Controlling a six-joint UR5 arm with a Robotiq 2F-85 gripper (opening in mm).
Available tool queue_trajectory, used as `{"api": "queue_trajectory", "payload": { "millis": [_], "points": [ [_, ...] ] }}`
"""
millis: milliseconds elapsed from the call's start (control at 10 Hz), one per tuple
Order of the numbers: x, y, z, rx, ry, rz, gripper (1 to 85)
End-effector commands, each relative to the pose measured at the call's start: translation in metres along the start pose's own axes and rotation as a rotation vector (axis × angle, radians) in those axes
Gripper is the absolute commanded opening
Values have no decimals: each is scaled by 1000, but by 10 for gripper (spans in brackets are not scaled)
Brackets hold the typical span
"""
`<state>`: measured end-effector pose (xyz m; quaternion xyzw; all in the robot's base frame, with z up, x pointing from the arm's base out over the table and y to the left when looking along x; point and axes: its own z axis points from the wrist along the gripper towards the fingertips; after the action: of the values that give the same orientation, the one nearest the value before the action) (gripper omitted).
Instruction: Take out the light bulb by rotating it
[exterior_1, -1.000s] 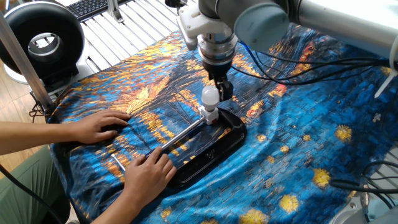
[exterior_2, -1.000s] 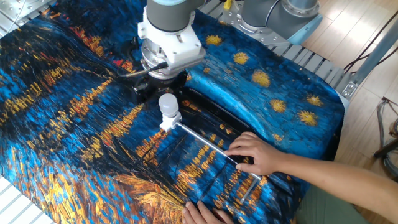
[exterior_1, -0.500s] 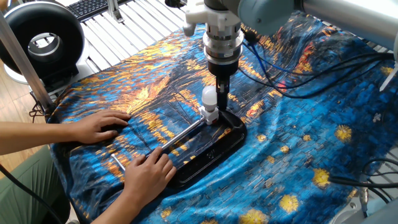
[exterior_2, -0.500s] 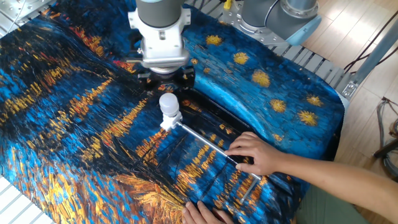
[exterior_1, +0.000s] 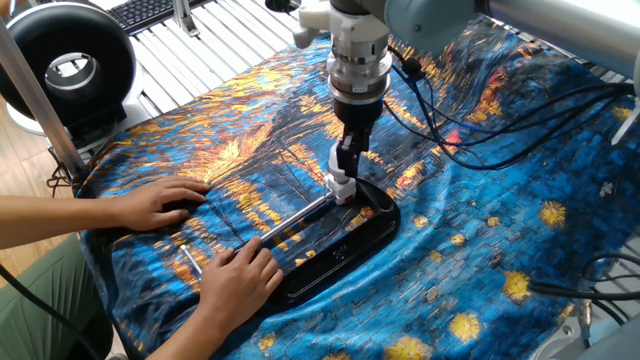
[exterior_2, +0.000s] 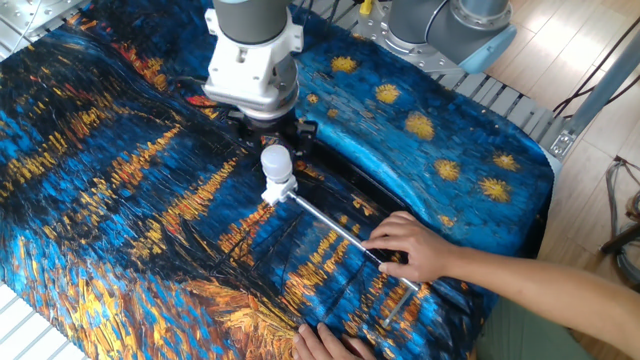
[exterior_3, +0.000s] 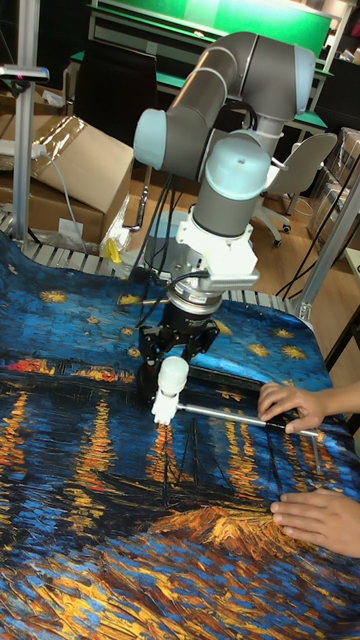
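The light bulb (exterior_2: 276, 160), small and white, stands upright in a white cube socket (exterior_2: 280, 189) at the end of a metal rod (exterior_2: 331, 226). My gripper (exterior_2: 275, 138) is low over it and open, both black fingers still to one side of the globe with a gap showing. From the tall fixed view the light bulb (exterior_3: 173, 376) sits in front of the fingers of the gripper (exterior_3: 172, 352). Seen from the side, the gripper (exterior_1: 346, 160) hides part of the bulb, and the socket (exterior_1: 342, 187) shows below it.
A person's hands (exterior_1: 160, 205) (exterior_1: 238, 275) press down the painted cloth and the rod (exterior_1: 290, 220). A black tray (exterior_1: 345, 250) lies under the socket. Cables (exterior_1: 480, 110) trail behind the arm. A black ring-shaped device (exterior_1: 68, 65) stands at the far left.
The gripper has turned about its vertical axis and moved sideways, but its fingers do not yet straddle the bulb. Bulb, socket and hands have stayed put.
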<state>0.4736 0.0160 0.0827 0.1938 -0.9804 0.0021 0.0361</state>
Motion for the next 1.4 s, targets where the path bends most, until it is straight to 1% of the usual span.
{"api": "queue_trajectory", "payload": {
  "millis": [0, 100, 200, 400, 700, 800, 900, 1000, 1100, 1200, 1300],
  "points": [
    [-8, 11, -1, -36, -15, 141, 563],
    [-9, 12, -1, -42, -17, 171, 550],
    [-10, 11, 0, -37, -18, 192, 530],
    [-12, 11, 0, -39, -23, 221, 487],
    [-13, 16, 0, -52, -23, 263, 443],
    [-12, 17, 0, -55, -19, 270, 410],
    [-9, 11, 0, -37, -14, 250, 353],
    [-8, 8, 0, -31, -15, 211, 323],
    [-7, 2, 0, -11, -17, 170, 283],
    [-6, -4, -1, 19, -13, 132, 237],
    [-18, -1, -1, 18, -55, 123, 153]
  ]
}}
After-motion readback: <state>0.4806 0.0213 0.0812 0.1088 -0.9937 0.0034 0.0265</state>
